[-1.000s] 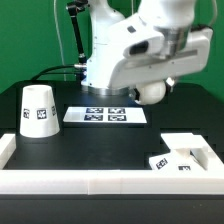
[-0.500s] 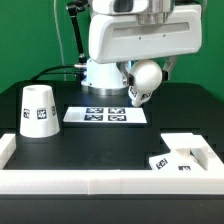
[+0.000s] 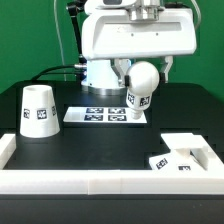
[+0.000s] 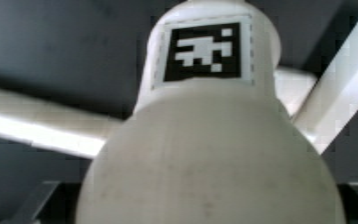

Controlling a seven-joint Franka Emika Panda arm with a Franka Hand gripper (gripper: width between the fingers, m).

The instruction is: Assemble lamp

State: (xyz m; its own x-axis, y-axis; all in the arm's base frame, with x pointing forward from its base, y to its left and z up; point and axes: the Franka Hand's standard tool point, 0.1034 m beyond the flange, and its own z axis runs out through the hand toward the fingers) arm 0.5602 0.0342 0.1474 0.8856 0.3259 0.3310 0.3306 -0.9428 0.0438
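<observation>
The white bulb hangs in my gripper above the black table, its tagged narrow end pointing down, just past the right end of the marker board. It fills the wrist view, with dark fingers at its sides. The gripper is shut on it. The cone shade stands on the table at the exterior view's left. The flat square base lies at the exterior view's right, by the white wall.
The marker board lies on the table below the arm. A white wall runs along the front edge with raised ends at both sides. Cables hang behind the arm's pedestal.
The wrist has turned and levelled out. The bulb swung from tucked under the hand to upright, tag end down, with its tag facing the exterior camera. Shade and base have not moved.
</observation>
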